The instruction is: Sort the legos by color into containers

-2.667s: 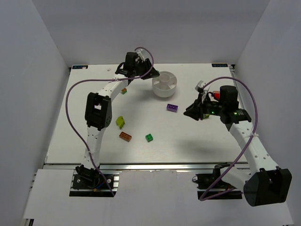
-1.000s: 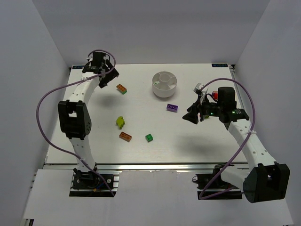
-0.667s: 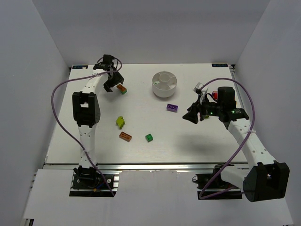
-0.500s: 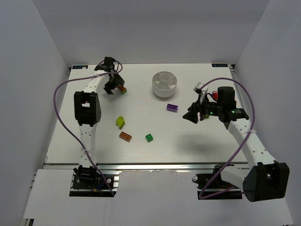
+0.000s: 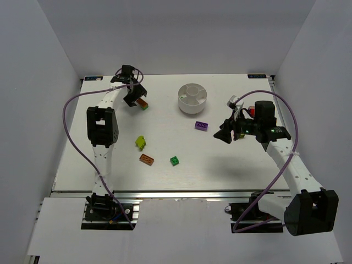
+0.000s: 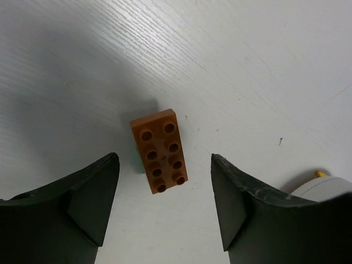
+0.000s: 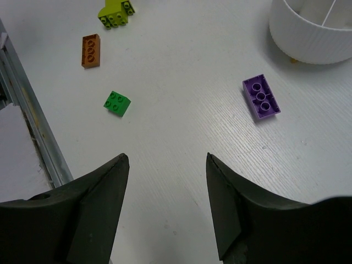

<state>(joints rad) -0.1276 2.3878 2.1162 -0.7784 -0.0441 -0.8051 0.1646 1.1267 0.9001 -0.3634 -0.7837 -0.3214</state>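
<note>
White tabletop between pale walls held everything, and the white dish toward its far edge served as the landmark. Well left of the dish, the left gripper hung over an orange brick, its jaws spread wide and holding nothing. One finger stood clear of the brick on either long side. The brick lay flat, studs up, its long axis running almost straight out from the wrist, so the jaws would close across its narrow width. A sliver of green showed at its edge, perhaps another piece beneath. The grasp turned on that lineup, I judged: straight down, then close. Nearer than the dish and to its left lay a yellow-green brick, a second orange brick and a green brick, all loose. Just near-right of the dish lay a purple brick. Further right the right gripper hovered, also open and empty, the purple brick lying closer to it than to the left arm
</note>
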